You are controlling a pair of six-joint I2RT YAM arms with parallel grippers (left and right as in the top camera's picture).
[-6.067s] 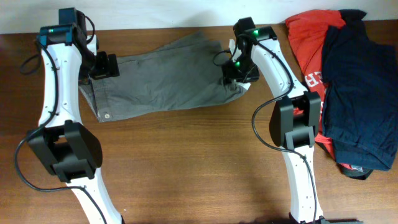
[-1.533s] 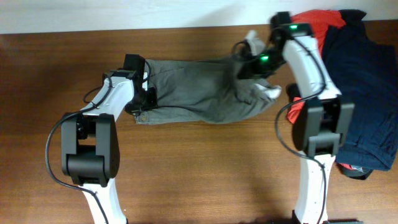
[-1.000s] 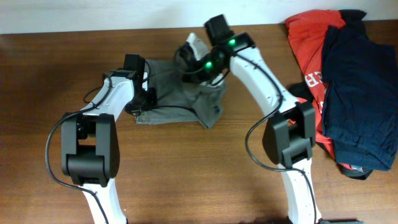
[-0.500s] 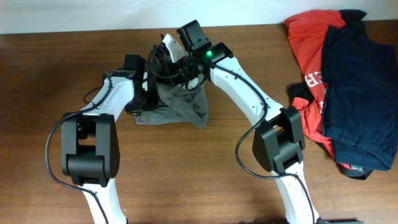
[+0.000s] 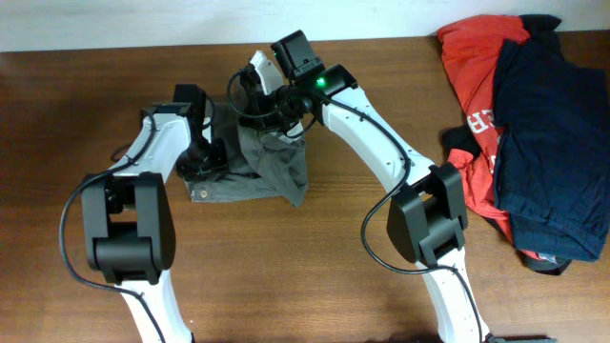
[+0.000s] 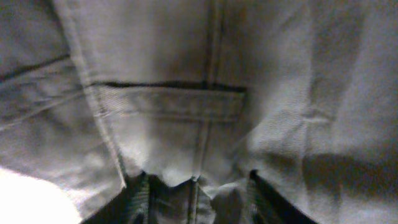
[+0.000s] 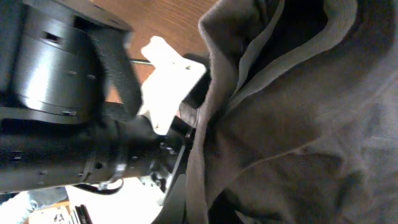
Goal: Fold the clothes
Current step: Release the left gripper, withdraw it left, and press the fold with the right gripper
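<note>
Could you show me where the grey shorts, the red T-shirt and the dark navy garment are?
grey shorts point(image 5: 281, 171): overhead view, on the folded-over cloth.
red T-shirt point(image 5: 470, 59): overhead view, on its uncovered left part.
dark navy garment point(image 5: 553, 143): overhead view, on its middle.

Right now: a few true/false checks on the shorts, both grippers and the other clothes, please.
1. The shorts lie spread out at full length. False: they are doubled over into a compact bundle left of the table's middle.
2. The right gripper is at the bundle's top edge, shut on the cloth. True.
3. The navy garment lies partly on top of the red T-shirt at the right. True.
4. The left gripper is over the T-shirt. False: it is on the left part of the shorts, far from the T-shirt.
</note>
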